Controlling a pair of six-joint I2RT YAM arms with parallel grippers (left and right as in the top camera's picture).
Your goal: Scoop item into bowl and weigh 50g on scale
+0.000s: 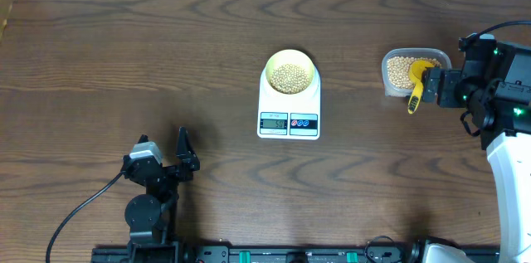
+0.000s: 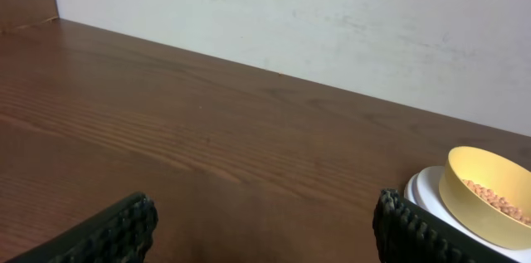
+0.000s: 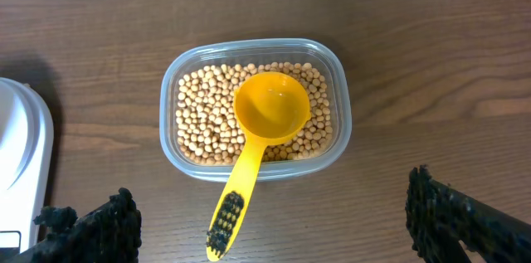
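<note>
Right wrist | beans [image 3: 199,122] in tub [image 3: 339,122] | ahead of right end effector [image 3: 270,209]

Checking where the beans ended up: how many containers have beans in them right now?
2. One is the pale yellow bowl sitting on the scale at mid-table. The other is the clear tub to its right, with the yellow scoop resting in it. No others are visible.
</note>
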